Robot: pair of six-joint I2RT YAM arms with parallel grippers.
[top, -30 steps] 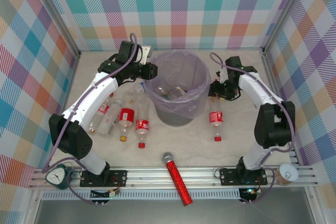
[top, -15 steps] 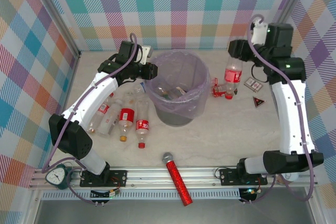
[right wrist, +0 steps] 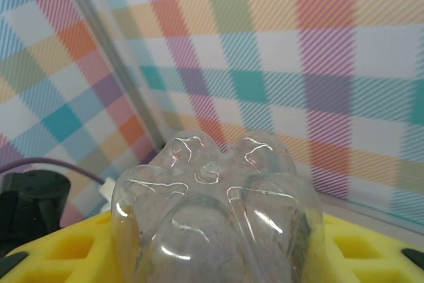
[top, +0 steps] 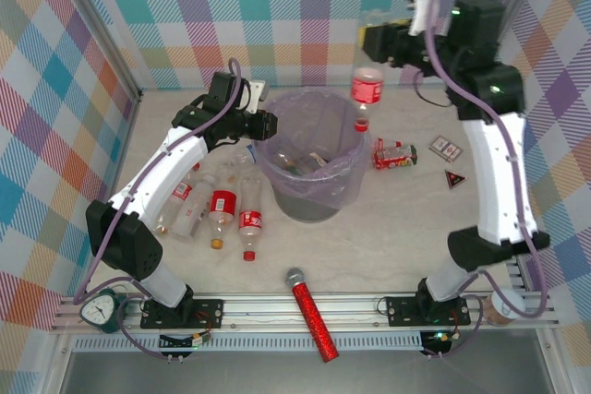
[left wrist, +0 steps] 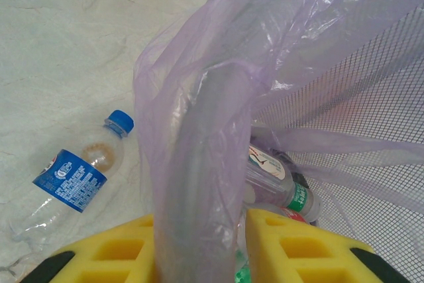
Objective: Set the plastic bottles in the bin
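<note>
Overhead: red-labelled bottle [top: 367, 89] aloft, inverted, red cap pointing down, above the far right rim of the bin [top: 309, 202]. Base clamped between the yellow fingers [right wrist: 371, 246] of the right gripper [top: 372, 48]. From the right wrist: clear lobed base [right wrist: 215, 210] wedged between both pads, touching each. Jaws closed on that base; body, label and cap hanging below them.

Bin round, grey, lined with a lavender bag, mid-table. Inside, at the bottom: several bottles [top: 300, 165] lying flat, one with a white label just past the mesh wall [left wrist: 281, 180].

Left gripper [top: 266, 125] at the bin's far left rim. Jaws pinched shut on rim [left wrist: 202, 137] and bag together, one yellow finger on either side.

Left of the bin: row of bottles [top: 222, 209] on their sides on the table, close under the left arm. Blue-labelled bottle [left wrist: 76, 177], blue cap, flat on the table just outside the pinched rim.

Right of the bin: small red carton [top: 394, 156], near the wall but apart from it.

Near edge: red glittery microphone [top: 312, 316], silver head toward the bin.
</note>
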